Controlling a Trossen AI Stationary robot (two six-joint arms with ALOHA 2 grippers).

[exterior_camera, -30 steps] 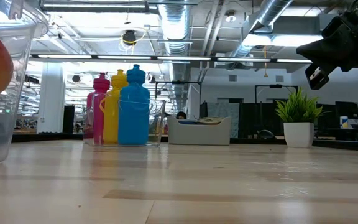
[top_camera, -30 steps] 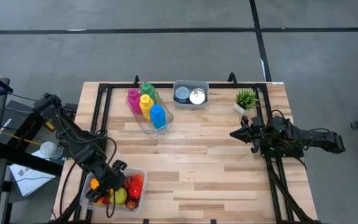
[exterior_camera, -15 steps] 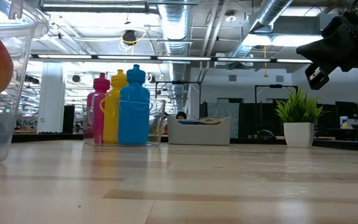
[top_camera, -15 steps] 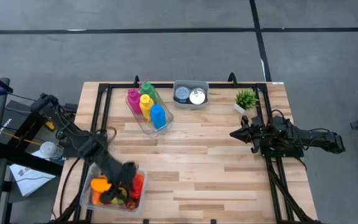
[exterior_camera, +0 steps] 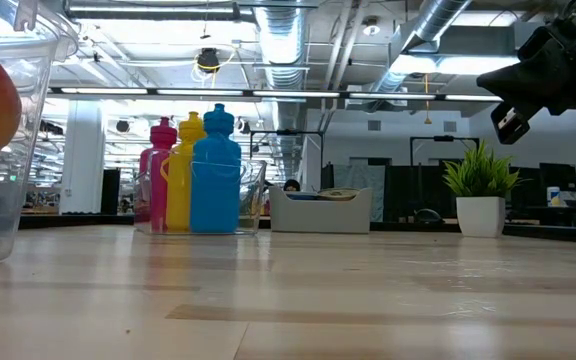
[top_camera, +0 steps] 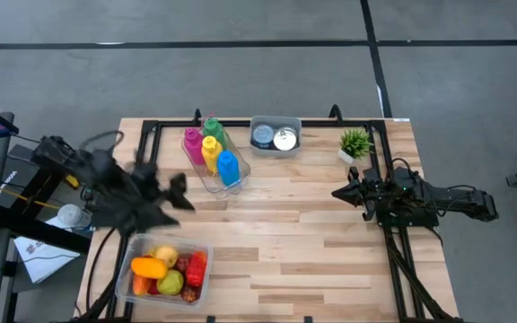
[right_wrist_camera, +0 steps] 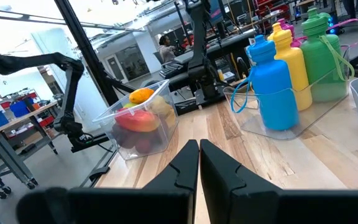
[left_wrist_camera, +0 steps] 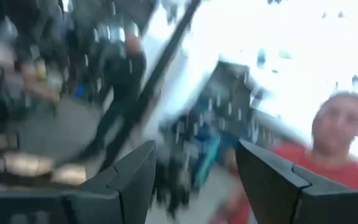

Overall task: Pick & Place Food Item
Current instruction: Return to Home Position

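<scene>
Surface (top_camera: pixel 312 251): a pale wooden top with a black frame along its back and sides.
Left end effector (left_wrist_camera: pixel 195 149): lifted clear of the surface over its left part, between the bottle tray and the bin. Its two fingers stand apart with nothing between them.
Right end effector (right_wrist_camera: pixel 199 152): hangs above the right side of the surface, near the plant, and points toward the middle. Its fingers are pressed together on nothing.
Bin (top_camera: pixel 206 255): a clear-walled container at the front left corner of the surface, well apart from the right arm.
Mangoes: all lie inside the bin. A yellow-orange mango (top_camera: pixel 148 267) sits on top at the left, red mangoes (top_camera: pixel 196 267) at the right, and a greenish fruit (top_camera: pixel 170 283) at the front.
Bottle tray (top_camera: pixel 239 184): a clear tray at the back, left of centre, holding four upright bottles. They are pink (top_camera: pixel 192 142), green (top_camera: pixel 214 128), yellow (top_camera: pixel 210 152) and blue (top_camera: pixel 228 168).
Grey box (top_camera: pixel 275 151): just right of the tray at the back edge, with two cans (top_camera: pixel 274 137) in it.
Plant (top_camera: pixel 355 142): a small green plant in a white pot at the back right corner.
Room behind: the left wrist view shows a person in a red top (left_wrist_camera: pixel 340 168), heavily blurred.
</scene>
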